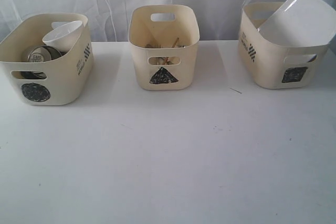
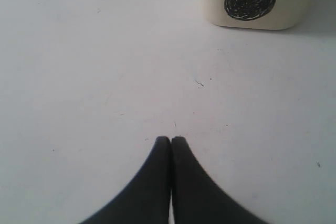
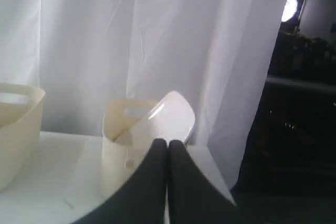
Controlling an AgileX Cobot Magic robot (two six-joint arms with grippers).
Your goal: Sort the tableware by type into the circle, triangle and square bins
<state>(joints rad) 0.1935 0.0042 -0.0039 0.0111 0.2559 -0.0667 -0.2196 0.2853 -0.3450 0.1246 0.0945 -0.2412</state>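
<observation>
In the exterior view three cream plastic tubs stand in a row across the upper part of the frame. The circle-marked tub at upper left holds a small white bowl resting tilted on dull steel mugs. The triangle-marked tub at upper centre shows thin wooden chopsticks inside; any steel cutlery beside them is too small to make out. The square-marked tub at upper right carries a large white square plate, leaning with one corner well above the rim. No tableware shows on the white tabletop in front, so the sorting looks finished. The plate is probably stiff, glossy, slippery and breakable; its raised free edge is the likely place to pinch it. The mugs would be light and hard, best taken by a rim. The left gripper hangs over bare table near the circle tub, fingers pressed together on nothing; the right gripper, facing the plate, is likewise closed and empty.
</observation>
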